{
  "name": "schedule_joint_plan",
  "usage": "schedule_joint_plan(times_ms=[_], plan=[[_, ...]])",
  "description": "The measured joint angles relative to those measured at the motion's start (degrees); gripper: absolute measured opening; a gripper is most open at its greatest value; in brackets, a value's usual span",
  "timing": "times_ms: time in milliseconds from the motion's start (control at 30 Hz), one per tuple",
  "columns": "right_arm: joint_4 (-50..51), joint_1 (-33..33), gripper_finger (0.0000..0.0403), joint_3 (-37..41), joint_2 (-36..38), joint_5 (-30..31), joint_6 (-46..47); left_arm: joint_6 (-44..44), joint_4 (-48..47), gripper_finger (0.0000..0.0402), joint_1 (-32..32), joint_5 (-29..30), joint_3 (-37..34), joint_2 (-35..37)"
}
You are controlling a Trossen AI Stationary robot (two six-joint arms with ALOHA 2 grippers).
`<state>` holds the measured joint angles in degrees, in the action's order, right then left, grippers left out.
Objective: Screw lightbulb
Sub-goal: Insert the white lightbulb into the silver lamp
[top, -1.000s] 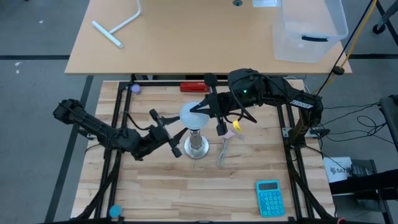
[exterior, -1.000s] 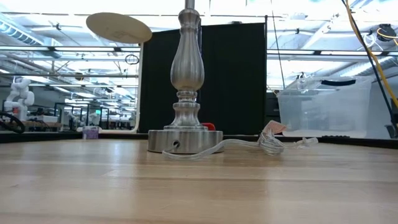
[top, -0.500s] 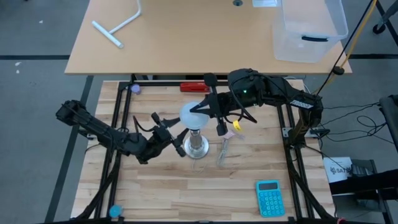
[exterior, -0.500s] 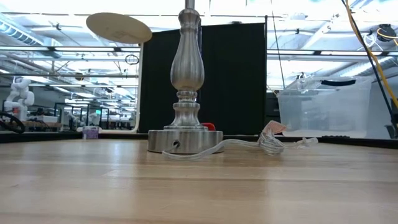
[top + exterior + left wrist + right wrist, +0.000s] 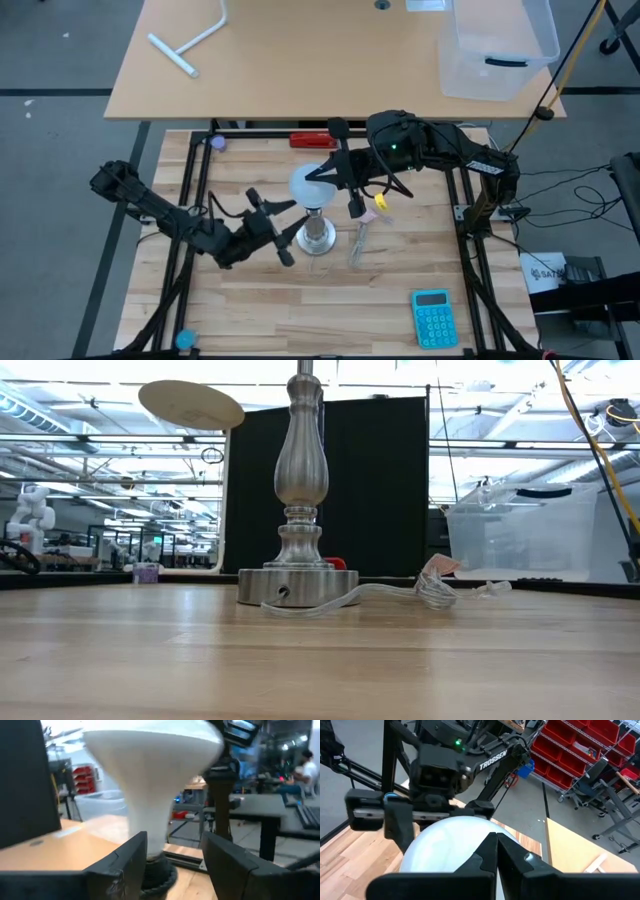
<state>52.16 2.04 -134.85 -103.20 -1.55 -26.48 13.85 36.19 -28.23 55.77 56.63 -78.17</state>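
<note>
The white lightbulb point(image 5: 306, 184) stands head up on the silver lamp stand point(image 5: 316, 236), its narrow end in the stand's black socket point(image 5: 158, 872). My right gripper point(image 5: 322, 176) is shut at the side of the bulb's domed head point(image 5: 445, 845), coming from the table's right. My left gripper point(image 5: 277, 230) is open, coming from the left. In the left wrist view its fingers point(image 5: 125, 865) stand on either side of the bulb's narrow neck point(image 5: 150, 827), just above the socket. The low view shows only the stand's foot point(image 5: 298, 588) and stem; both grippers are above that view. My right gripper's shut fingertips point(image 5: 492, 851) lie against the upper side of the bulb's domed head point(image 5: 455, 832). They come level from the table's right, slanting a little down. The bulb stands upright in the stand's socket. The fingers themselves hide the exact spot of touch.
The lamp's clear cord with a small pink piece point(image 5: 378, 202) lies right of the stand. A teal calculator point(image 5: 433, 317) is at the near right, a red object point(image 5: 312, 140) at the far edge. On the table beyond stand a clear bin point(image 5: 497, 45) and a white T-shaped tube point(image 5: 190, 45).
My left gripper has moved a little toward the table's near edge and toward the lamp stand, staying open. The bulb, the stand and my right gripper have kept still.
</note>
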Motion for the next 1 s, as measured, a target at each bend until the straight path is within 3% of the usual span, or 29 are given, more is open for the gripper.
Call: schedule_joint_plan(times_ms=[133, 233, 367, 700, 867, 1000], plan=[[0.02, 0.08, 0.0, 0.0, 0.0, 0.02, 0.34, -0.41, -1.57, 0.019, 1.08, 6.7, 0.02, 0.02], [0.02, 0.35, 0.0, 0.0, 0.0, 0.06, 0.57, 1.24, -2.7, 0.0191, 0.64, 7.84, 0.02, 0.02], [0.01, 0.33, 0.0, 0.0, 0.0, 0.04, 0.47, 2.75, -2.26, 0.0212, 0.4, 5.72, 0.02, -0.03], [0.02, 0.31, 0.0, 0.0, 0.0, 0.03, 0.3, 3.19, -1.45, 0.0308, 3.18, 2.71, 0.04, -1.25], [0.08, 0.31, 0.0, 0.0, 0.0, 0.04, 0.28, 2.95, -0.02, 0.032, 4.9, -4.35, 0.04, -1.25], [0.26, 0.33, 0.0, 0.0, 0.0, 0.01, 0.04, 2.91, 1.44, 0.0321, 5.7, -5.14, 0.04, -1.25]])
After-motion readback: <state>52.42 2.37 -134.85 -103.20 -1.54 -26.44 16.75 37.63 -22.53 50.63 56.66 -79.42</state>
